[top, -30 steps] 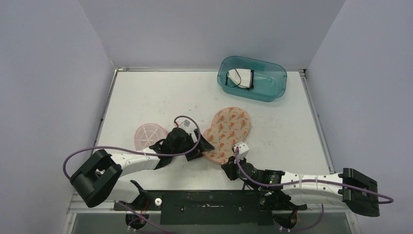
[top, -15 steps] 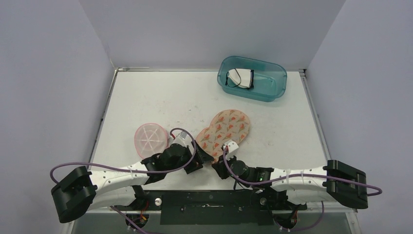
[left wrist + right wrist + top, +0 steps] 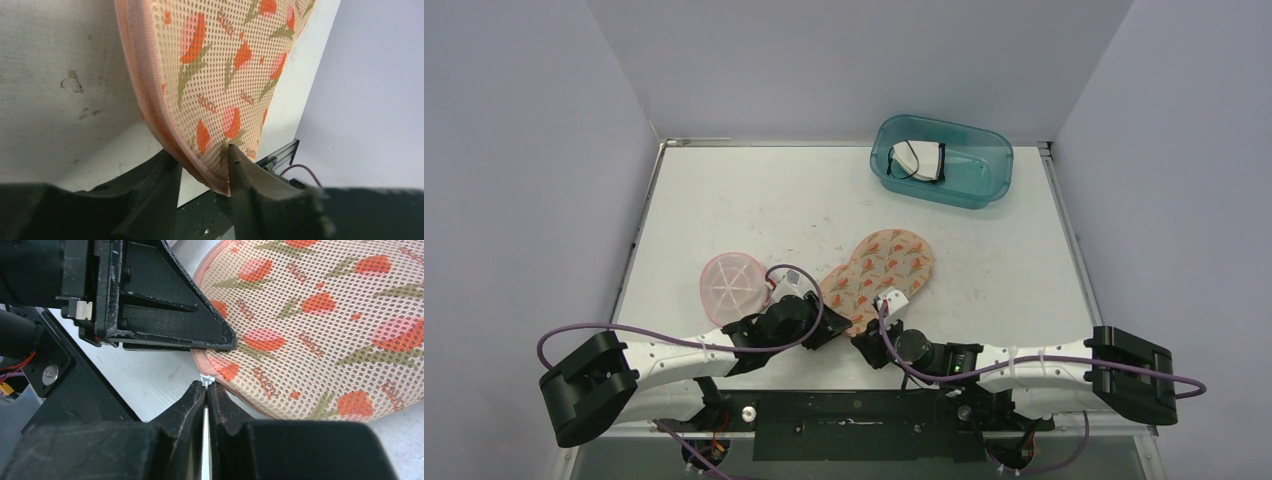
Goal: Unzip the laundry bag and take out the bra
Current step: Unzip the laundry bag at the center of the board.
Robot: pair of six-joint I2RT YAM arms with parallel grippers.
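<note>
Small orange words repeat across the laundry bag [image 3: 320, 315] mesh, one near 6 o'clock; all too blurred to read.

A white tabletop [image 3: 774, 200] fills the scene, its surface scuffed with faint grey and reddish marks, most of them around the middle; the left wrist view shows dark specks and scratches on it close up. At the far right stands a translucent teal plastic tub [image 3: 979, 168], oval and open-topped. In its left half lies a white item [image 3: 911, 160] with thin dark loops across it; what it is cannot be told. On the near left of the tabletop rests a round pink mesh disc [image 3: 733, 284] with pale spokes running out from its centre, well apart from the tub. Plain lavender walls [image 3: 854, 60] close off the left, far and right sides.
</note>
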